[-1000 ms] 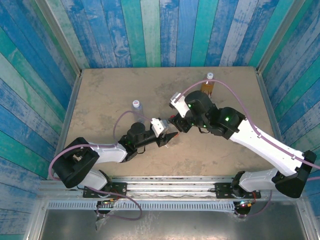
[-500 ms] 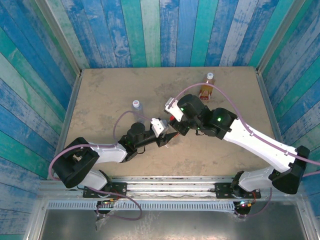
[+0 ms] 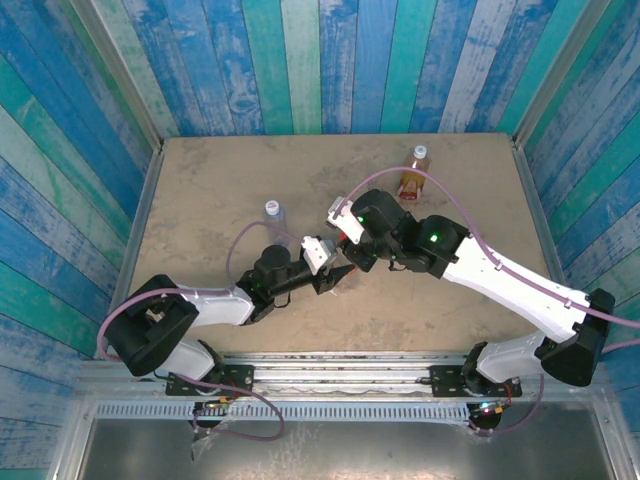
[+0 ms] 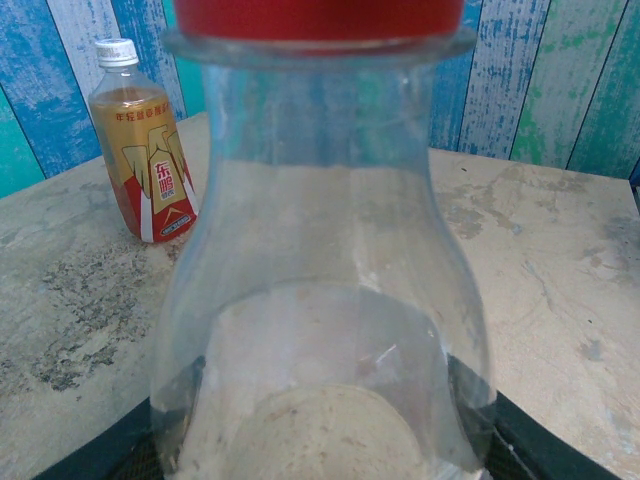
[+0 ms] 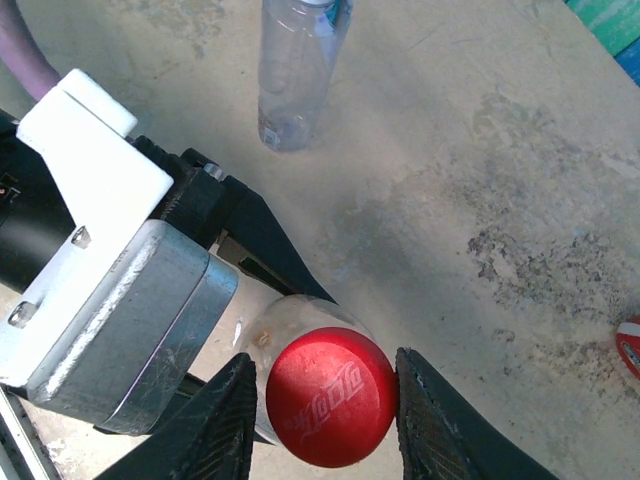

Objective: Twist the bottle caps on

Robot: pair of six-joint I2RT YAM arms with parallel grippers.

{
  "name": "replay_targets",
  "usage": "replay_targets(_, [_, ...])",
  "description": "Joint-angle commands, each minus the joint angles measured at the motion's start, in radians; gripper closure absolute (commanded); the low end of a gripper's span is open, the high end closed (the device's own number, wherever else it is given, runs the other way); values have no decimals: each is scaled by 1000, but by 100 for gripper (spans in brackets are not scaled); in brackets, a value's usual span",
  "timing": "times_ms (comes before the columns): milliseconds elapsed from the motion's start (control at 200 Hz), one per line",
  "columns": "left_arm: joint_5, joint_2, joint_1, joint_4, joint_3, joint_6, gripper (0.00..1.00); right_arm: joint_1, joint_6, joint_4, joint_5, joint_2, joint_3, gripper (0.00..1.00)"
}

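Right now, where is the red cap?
In the right wrist view, the red cap sits atop the clear bottle held by the left tool, between the fingers of the right tool.

left arm: stretched low toward centre | left gripper (image 3: 338, 276): clamped on clear bottle (image 4: 320, 300) | right arm: bent above it | right gripper (image 5: 326, 375): apparently closed on red cap (image 5: 332, 400)

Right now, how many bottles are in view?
3. The amber bottle stands back right on the table; the bluish bottle stands left of centre; the clear bottle with the red cap is held in the left end effector. None looks hidden.
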Motion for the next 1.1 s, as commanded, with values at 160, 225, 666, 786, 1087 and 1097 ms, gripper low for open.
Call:
replay_targets(160, [4, 30, -2, -148, -44, 4, 43, 7, 48, -16, 42, 1, 18, 67])
replay_targets(225, [4, 29, -2, -148, -46, 3, 43, 8, 75, -15, 69, 2, 19, 68])
replay_targets(666, [6, 20, -3, -142, -57, 1, 43, -59, 232, -15, -22, -3, 20, 70])
replay_targets(786, [10, 20, -3, -142, -56, 1, 43, -79, 261, -20, -51, -2, 20, 70])
replay_targets(1087, [19, 22, -3, -144, -51, 8, 43, -129, 331, -47, -135, 25, 41, 72])
replay_targets(1097, [19, 22, -3, -143, -51, 8, 43, -131, 333, -47, -138, 26, 41, 72])
